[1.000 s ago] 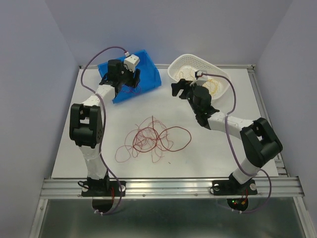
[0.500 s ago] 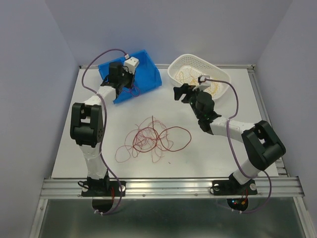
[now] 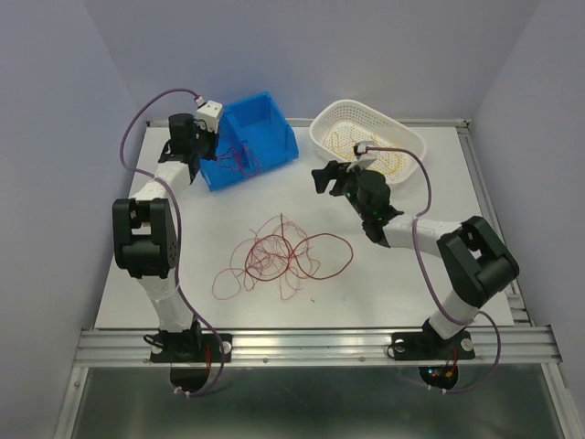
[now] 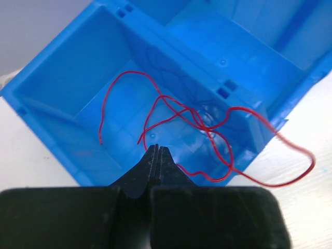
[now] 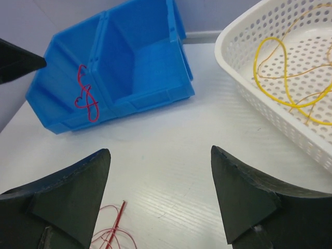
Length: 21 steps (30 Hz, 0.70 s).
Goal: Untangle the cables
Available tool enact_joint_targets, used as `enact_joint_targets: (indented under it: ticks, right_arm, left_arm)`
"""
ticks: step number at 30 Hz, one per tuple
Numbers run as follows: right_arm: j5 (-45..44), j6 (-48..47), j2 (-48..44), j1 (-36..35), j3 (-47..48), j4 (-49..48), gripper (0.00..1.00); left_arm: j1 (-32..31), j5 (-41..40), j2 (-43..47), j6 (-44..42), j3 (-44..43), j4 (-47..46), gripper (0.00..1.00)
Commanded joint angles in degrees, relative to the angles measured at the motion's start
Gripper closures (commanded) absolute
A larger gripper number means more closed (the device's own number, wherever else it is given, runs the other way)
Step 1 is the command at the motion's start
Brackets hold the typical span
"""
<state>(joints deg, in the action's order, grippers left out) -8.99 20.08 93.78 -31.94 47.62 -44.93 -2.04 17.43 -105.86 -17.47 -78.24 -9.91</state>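
Top external view: a tangle of dark red cables [image 3: 271, 252] lies mid-frame on the desk [image 3: 411, 274]. Upper left, the left hand [image 4: 157, 150], closed and empty, points at a blue bin [image 4: 78, 78] holding one red cable [image 4: 202, 122]. The right hand [image 5: 160, 151] stands open near a white basket [image 5: 244, 78] of yellow cables [image 5: 270, 38].

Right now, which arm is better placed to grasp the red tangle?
Right: the right end effector is open and nearer the tangle; the left end effector is shut at the blue bin.
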Motion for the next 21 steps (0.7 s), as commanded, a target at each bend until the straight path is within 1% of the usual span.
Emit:
enact_joint_targets:
  ticks: [1, 3, 5, 6, 7, 8, 9, 10, 11, 12, 13, 15, 16, 21]
  right_arm:
    - [6.09, -2.76, 4.91, -0.31, 7.29, 2.64, 0.17]
    - [7.58, -2.76, 6.76, -0.31, 8.28, 2.83, 0.17]
    - [7.85, -2.59, 7.38, -0.31, 8.98, 2.91, 0.17]
    - [7.94, -2.67, 7.82, -0.31, 8.99, 2.92, 0.16]
    - [7.94, -2.67, 7.91, -0.31, 9.07, 2.83, 0.16]
    - [7.85, -2.85, 7.83, -0.31, 8.9, 2.91, 0.16]
    - [7.68, -2.94, 7.74, -0.31, 8.81, 2.92, 0.15]
    - [7.33, -3.02, 7.65, -0.31, 8.64, 2.92, 0.15]
    - [7.15, -2.94, 7.47, -0.31, 8.11, 2.92, 0.15]
    - [6.63, -2.76, 7.39, -0.31, 7.85, 2.83, 0.15]
    - [6.1, -2.67, 7.04, -0.31, 7.58, 2.83, 0.15]
    - [4.0, -1.8, 6.6, -0.31, 6.88, 2.92, 0.15]
    - [3.46, -1.19, 6.33, -0.31, 6.62, 2.92, 0.15]
    - [3.89, -0.56, 5.1, -0.31, 5.21, 2.83, 0.14]
  left_arm:
    - [0.72, -2.65, 1.02, -0.54, -1.3, -4.05, 1.0]
    - [0.73, -4.24, -1.61, -0.63, -4.88, -3.54, 1.0]
    - [1.07, -3.55, -2.94, -0.46, -7.36, -1.97, 1.0]
    - [1.51, -1.46, -1.99, -0.46, -6.85, -2.13, 0.96]
    - [1.6, 2.65, -0.67, -0.54, -5.36, -3.17, 0.87]
    - [1.6, 3.91, 0.82, -1.07, -3.26, -4.58, 0.74]
    - [1.6, 4.8, 3.88, -1.24, 0.42, -5.89, 0.55]
    - [1.6, 6.28, 5.04, -1.86, 1.41, -4.78, 0.45]
    - [1.6, 8.04, 5.75, -2.3, 1.33, -1.89, 0.39]
    - [1.6, 10.32, 6.02, -2.47, -0.58, 1.79, 0.37]
    - [1.6, 13.82, 6.11, -2.22, -1.56, 8.0, 0.37]
    - [1.52, 15.96, 7.15, -2.13, -1.84, 11.74, 0.36]
    - [1.26, 15.88, 7.77, -1.95, -0.96, 11.76, 0.31]
    - [-1.12, 14.38, 10.24, -3.09, 5.45, 10.44, 0.29]
